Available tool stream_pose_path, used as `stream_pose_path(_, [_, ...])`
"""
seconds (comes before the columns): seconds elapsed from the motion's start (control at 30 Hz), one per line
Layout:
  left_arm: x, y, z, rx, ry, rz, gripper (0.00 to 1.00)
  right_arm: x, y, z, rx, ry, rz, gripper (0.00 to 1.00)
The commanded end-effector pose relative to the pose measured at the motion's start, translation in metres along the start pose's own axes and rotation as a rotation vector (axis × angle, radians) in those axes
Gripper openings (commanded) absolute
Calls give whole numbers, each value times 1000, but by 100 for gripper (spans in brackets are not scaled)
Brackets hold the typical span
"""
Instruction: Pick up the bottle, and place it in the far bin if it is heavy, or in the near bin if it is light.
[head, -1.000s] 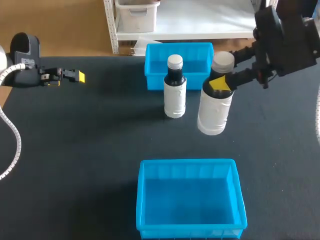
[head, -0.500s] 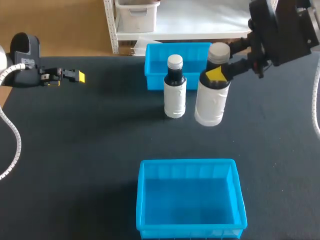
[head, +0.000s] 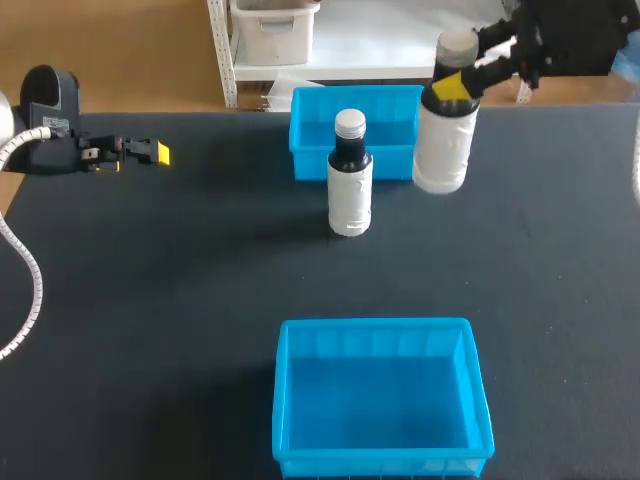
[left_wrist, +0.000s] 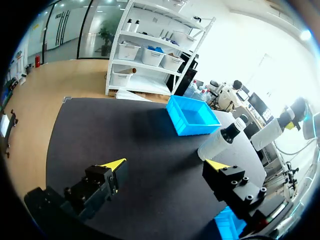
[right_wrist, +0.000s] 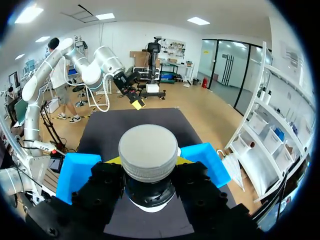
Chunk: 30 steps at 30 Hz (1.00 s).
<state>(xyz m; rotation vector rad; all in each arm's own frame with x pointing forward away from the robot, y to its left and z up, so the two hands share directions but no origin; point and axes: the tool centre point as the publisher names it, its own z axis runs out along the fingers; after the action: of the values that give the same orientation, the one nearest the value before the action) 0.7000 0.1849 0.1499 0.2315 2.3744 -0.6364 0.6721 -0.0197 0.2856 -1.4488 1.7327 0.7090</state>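
Right tool (head: 454, 85) is gripping large bottle (head: 441, 145) by neck, just under grey cap. We are seeing it held upright at 3 o'clock wall of far bin (head: 305, 150). Smaller bottle (head: 350, 185) is standing on counter (head: 200, 280) at 6 o'clock of far bin, with near bin (head: 290, 400) lying further toward 6 o'clock. Left tool (head: 150, 153) is hovering at 9 o'clock, fingers wide apart, holding nothing.

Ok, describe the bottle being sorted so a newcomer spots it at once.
Find the blue far bin at the table's back edge. Off its right end hangs the bottle, white-wrapped with a grey cap. Unlike the other bottle standing before the bin, it is lifted, its neck in the right arm's jaws.
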Motion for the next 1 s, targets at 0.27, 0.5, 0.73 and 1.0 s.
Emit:
stream_pose_path(0.27, [0, 0, 0, 0, 0, 0, 100, 6, -91, 17, -75, 3, -6, 0])
stream_pose_path(0.5, [0, 0, 0, 0, 0, 0, 100, 11, -132, 25, -84, 3, -14, 0])
stream_pose_path(0.73, [0, 0, 0, 0, 0, 0, 100, 16, -165, 38, -111, 3, -24, 0])
stream_pose_path(1.0, [0, 0, 0, 0, 0, 0, 100, 15, -199, 55, -124, -14, -32, 0])
